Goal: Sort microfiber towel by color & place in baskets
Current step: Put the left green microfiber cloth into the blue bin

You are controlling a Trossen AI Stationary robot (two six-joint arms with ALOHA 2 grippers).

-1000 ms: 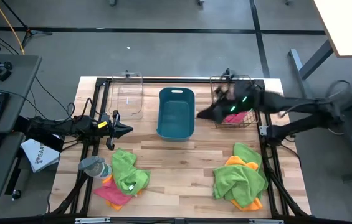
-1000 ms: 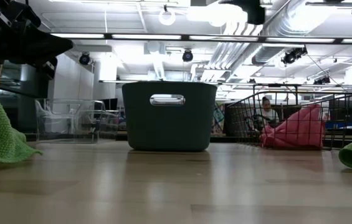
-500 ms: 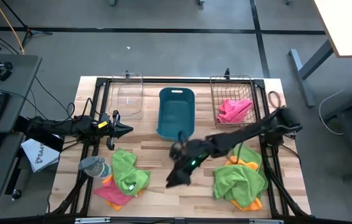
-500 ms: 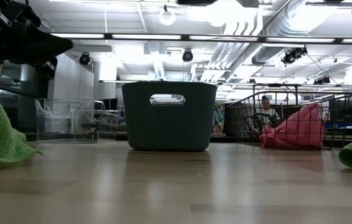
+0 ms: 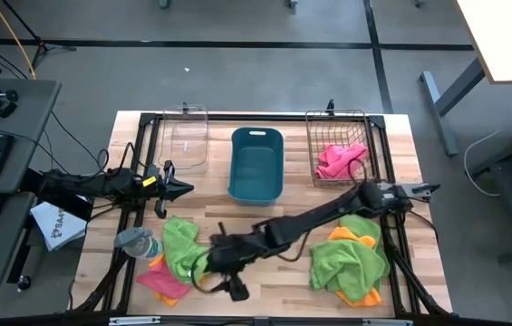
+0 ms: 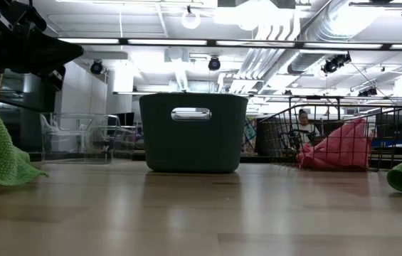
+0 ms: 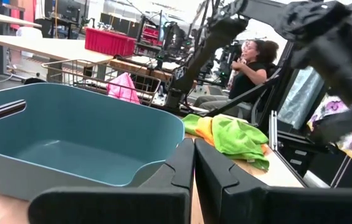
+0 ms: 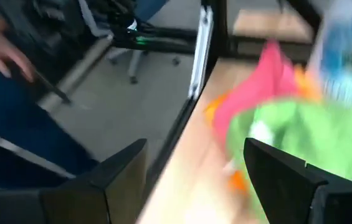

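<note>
Likely soft, light and limp, these microfiber towels: apt to drape and bunch, best pinched at a raised fold rather than a flat edge. Left pile, near the table's front left: green towel [image 5: 186, 252] over a pink towel [image 5: 163, 282], an orange one peeking out beside it. Right pile [image 5: 351, 261], green over orange, near the front right. One pink towel [image 5: 339, 160] already in the wire-mesh basket [image 5: 314, 145]; teal tub [image 5: 256, 165] and clear bin [image 5: 188, 138] without towels. Right gripper [image 5: 212, 264] stretched across to the left pile, fingers [image 8: 119, 180] spread wide in its wrist view, gripping nothing, green and pink cloth just beyond. Left gripper [image 5: 177, 188] parked at the left edge, fingers closed together, empty.
</note>
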